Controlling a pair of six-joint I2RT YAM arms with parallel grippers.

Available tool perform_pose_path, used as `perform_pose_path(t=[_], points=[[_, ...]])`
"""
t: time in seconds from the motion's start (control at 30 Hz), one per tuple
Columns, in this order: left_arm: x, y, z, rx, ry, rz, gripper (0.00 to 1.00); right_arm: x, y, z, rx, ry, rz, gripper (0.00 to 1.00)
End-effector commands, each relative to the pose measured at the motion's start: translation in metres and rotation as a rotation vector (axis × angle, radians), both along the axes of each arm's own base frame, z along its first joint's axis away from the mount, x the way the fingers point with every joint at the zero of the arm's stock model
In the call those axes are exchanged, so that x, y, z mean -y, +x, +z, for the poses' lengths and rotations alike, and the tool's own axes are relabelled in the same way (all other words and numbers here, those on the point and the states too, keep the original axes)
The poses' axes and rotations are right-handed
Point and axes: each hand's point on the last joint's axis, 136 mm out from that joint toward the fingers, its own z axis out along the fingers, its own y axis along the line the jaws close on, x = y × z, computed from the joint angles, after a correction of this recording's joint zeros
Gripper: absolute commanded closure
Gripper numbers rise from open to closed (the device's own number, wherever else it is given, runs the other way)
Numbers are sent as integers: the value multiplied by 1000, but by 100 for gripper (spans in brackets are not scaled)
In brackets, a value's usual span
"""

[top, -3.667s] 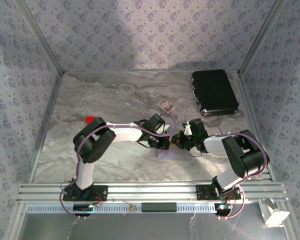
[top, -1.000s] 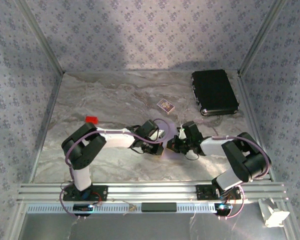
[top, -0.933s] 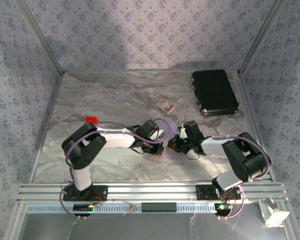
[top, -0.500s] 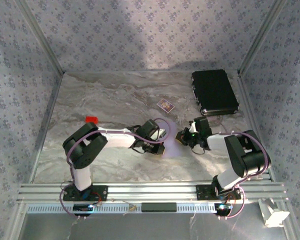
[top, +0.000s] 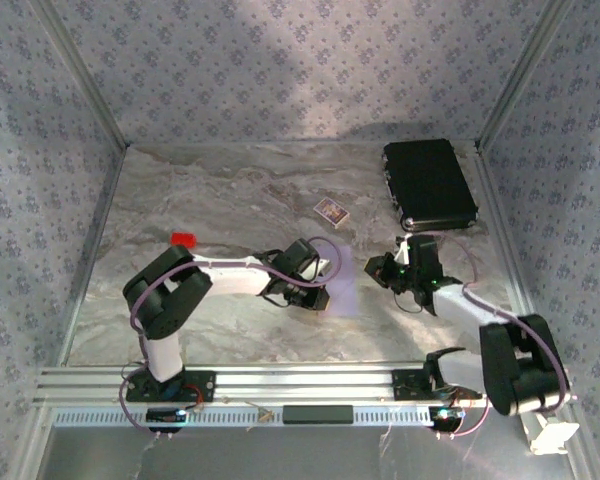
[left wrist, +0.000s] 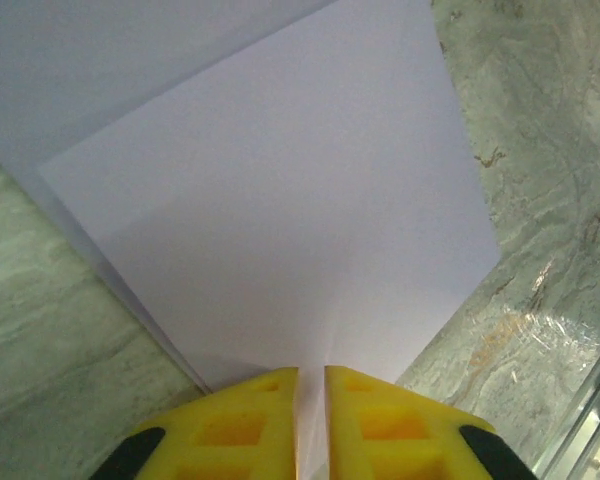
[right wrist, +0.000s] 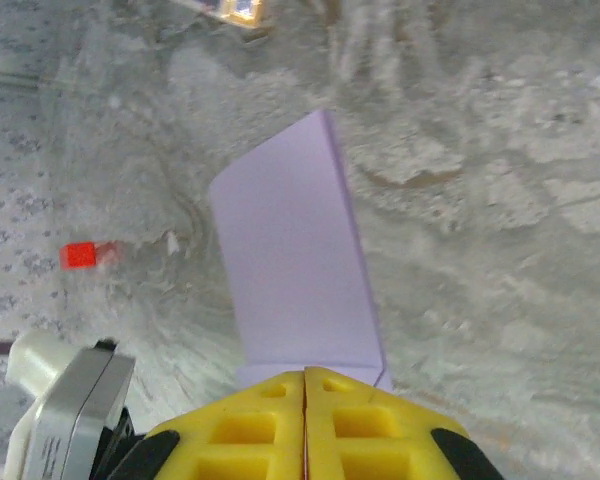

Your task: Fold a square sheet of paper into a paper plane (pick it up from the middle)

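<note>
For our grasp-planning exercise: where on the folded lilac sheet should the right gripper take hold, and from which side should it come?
Probably the edge of the sheet straight ahead of the right gripper, coming in from the right: it is free, while the left gripper is slightly open at the opposite side.

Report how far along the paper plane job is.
Done: the sheet of paper lies folded over on itself into a narrower panel, with stacked layers showing at its edge in the left wrist view. In hand: the left gripper is slightly open at its near edge, while the right gripper is shut and apart from it in the top view. Left: there is no pointed nose and there are no wings, so most folds remain.
</note>
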Motion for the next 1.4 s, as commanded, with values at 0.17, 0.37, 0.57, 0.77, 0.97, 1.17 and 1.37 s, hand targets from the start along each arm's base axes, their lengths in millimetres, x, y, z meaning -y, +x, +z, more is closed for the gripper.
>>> perform_pose_path(t=[0.17,0.37,0.57,0.77,0.97,1.17,1.37], points=[[11,44,53,104,-63,-20,77,9,-46,-28,-115,-82,-19,73],[19,52,46,64,-61,-64,80,-5,-52,-27,-140,-73,22,70],[13,51,22,32,-18,-57,84,-19,-54,-26,-149,-55,58,67],[5,47,-6,-2,32,-44,91,-24,-58,-31,-199,-90,49,66],[-6,35,-24,-45,52,-14,94,-23,-63,-39,-235,-120,20,64],[-9,31,-24,-51,48,-2,95,-29,-68,-42,-239,-95,22,60],[-6,28,-20,-46,44,-5,95,-33,-68,-35,-243,-119,31,57]])
